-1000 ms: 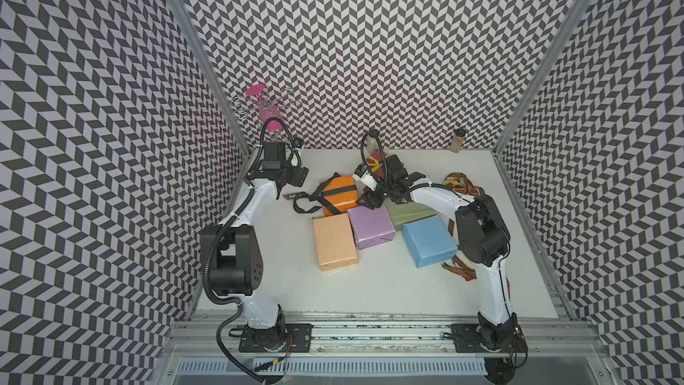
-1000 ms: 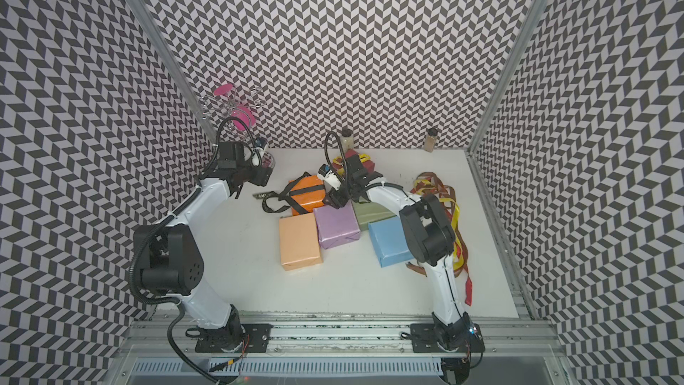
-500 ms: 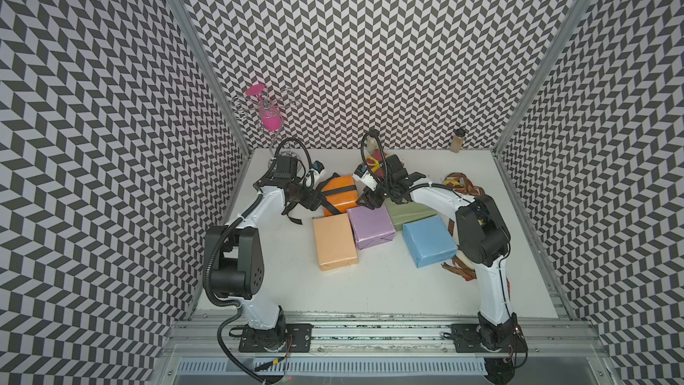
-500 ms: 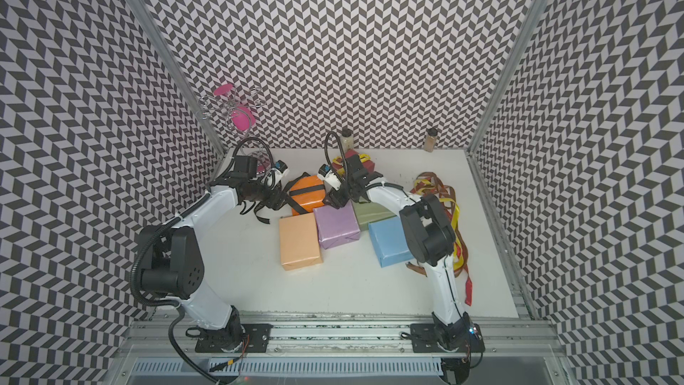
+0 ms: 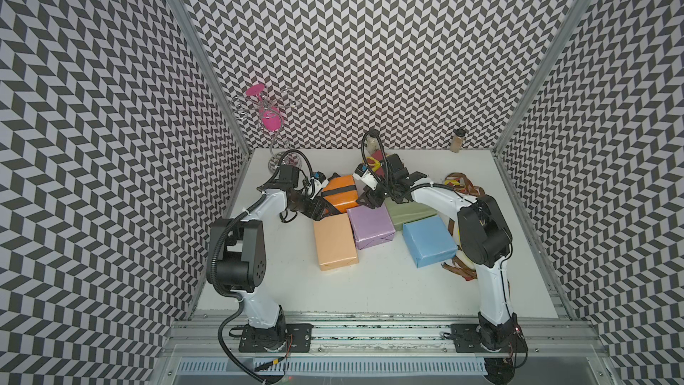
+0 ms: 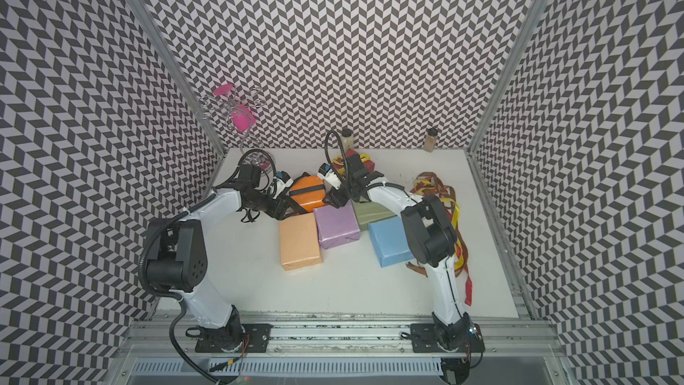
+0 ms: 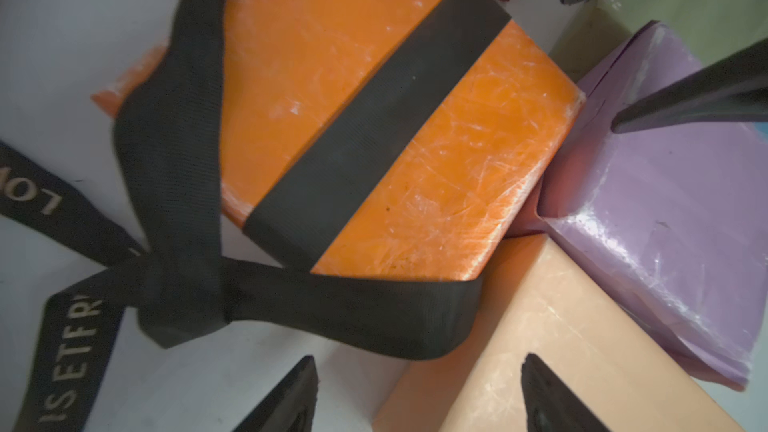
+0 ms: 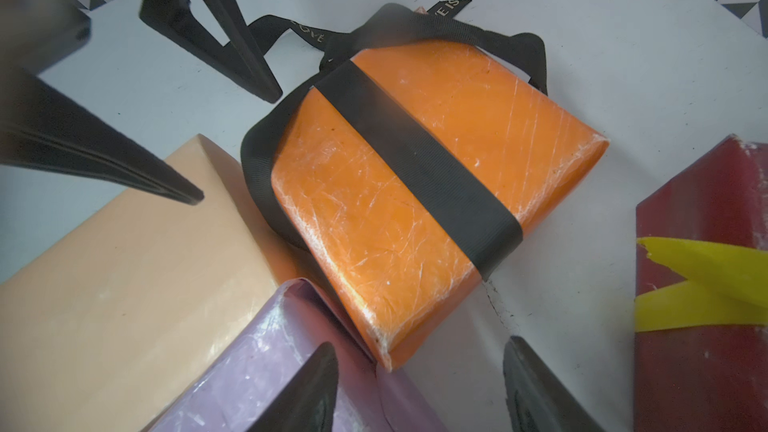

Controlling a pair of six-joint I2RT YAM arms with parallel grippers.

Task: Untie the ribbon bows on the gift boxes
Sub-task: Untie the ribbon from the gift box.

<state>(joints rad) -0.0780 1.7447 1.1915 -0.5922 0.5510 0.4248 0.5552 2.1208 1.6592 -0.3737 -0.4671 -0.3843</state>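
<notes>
In both top views the orange box sits upper-middle on the desk, with the left fingers at its lower left and the right fingers at its right edge. In the left wrist view, the black ribbon has its knot off the box on bare desk, just ahead of the spread, empty left fingers. In the right wrist view, the right fingers are also spread and empty, and the knot is beyond the box's far side.

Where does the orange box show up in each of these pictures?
In a top view: orange box just beyond the lilac box.
In a top view: orange box, same spot.
Left wrist: picture's centre.
Right wrist: picture's centre.
Shared landmark: black ribbon banding it.
</notes>
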